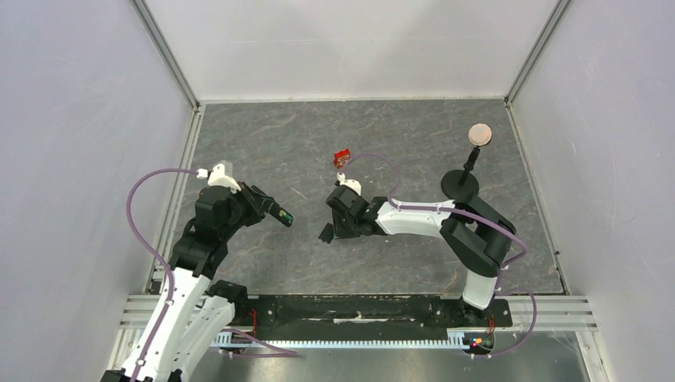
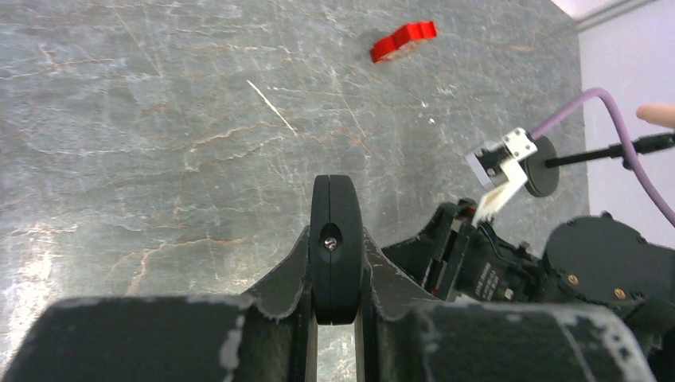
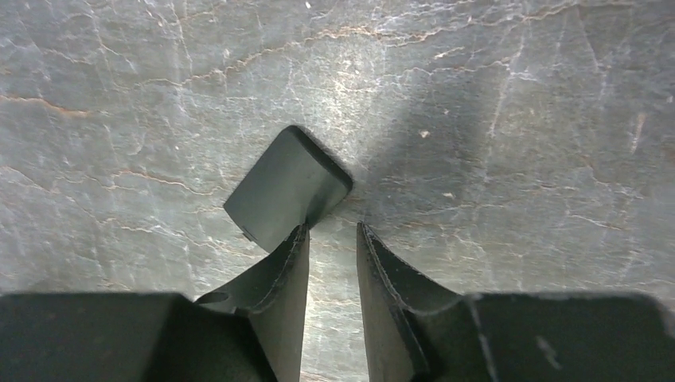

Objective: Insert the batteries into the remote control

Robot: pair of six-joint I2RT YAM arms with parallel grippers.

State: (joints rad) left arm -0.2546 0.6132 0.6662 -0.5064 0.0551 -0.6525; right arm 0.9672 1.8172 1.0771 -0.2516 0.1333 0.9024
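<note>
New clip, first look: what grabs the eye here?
The left gripper is shut on a slim black bar, apparently the remote control, left of centre, with a green spot at its tip in the top view. Facing it, the right gripper hangs open right beside a small dark flat piece lying below it. A red box sits farther back.

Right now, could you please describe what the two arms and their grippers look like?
The left arm and right arm pair white links with black joint housings; a lilac cable loops along each. The left gripper and right gripper have black wedge-shaped fingers with scuffed pale edges.
</note>
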